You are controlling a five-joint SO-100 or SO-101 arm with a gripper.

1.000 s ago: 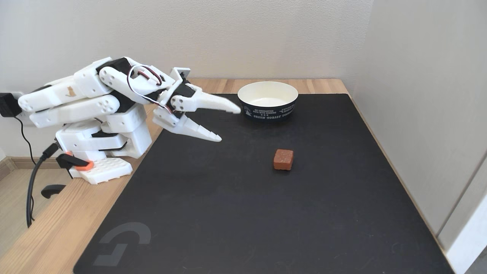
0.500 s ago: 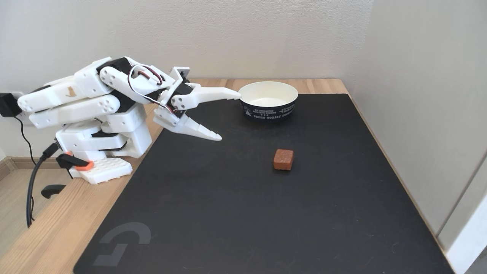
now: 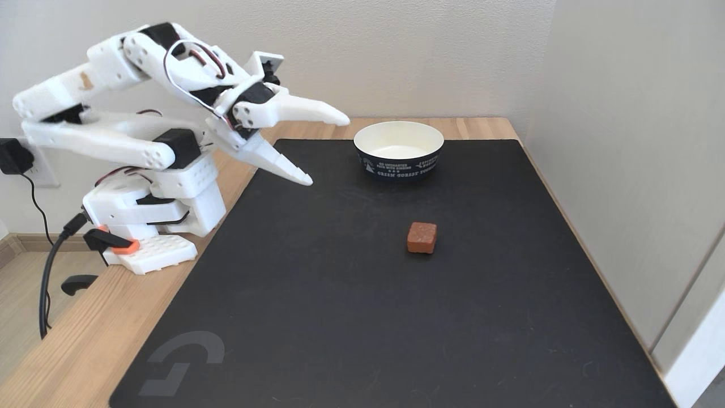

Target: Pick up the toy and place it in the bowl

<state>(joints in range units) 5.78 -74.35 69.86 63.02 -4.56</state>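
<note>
A wooden table (image 3: 73, 340) with a pale, streaked grain fills the lower part of the fixed view. A large black mat (image 3: 362, 317) covers most of it, leaving bare wood along the left side and the far edge. A grey logo (image 3: 181, 362) is printed in the mat's near left corner. Behind the table stands a plain off-white wall (image 3: 396, 51); a second light panel (image 3: 640, 141) closes the right side. At far left, a black plug (image 3: 11, 157) sits in a wall socket, and a thick black cable (image 3: 48, 277) hangs down past the table's edge.
</note>
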